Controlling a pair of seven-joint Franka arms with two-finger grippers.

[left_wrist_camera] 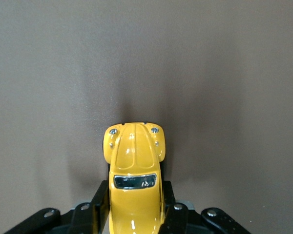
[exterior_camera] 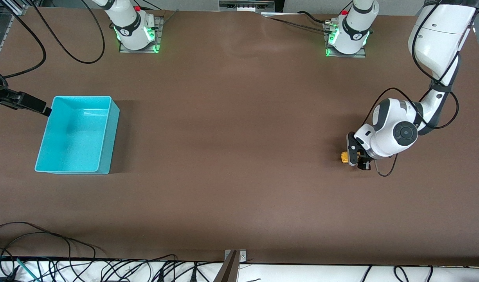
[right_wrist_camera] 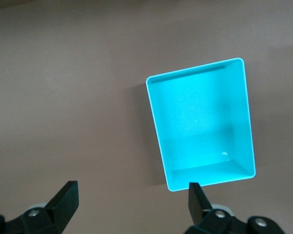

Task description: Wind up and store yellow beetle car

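The yellow beetle car (left_wrist_camera: 135, 180) is clamped between the fingers of the left hand (exterior_camera: 356, 156), low on the surface (exterior_camera: 239, 156). The right hand (right_wrist_camera: 132, 204) is held spread wide above the turquoise bin (right_wrist_camera: 244, 122).

Even, moderately bright overhead light falls on the brown table (exterior_camera: 231, 137), with a paler sheen near the robots' bases. The turquoise bin (exterior_camera: 77, 135) casts a soft shadow toward the left arm's end. Small white glints sit on the yellow beetle car (left_wrist_camera: 134, 170), sharp in the left wrist view. The green base lights glow.
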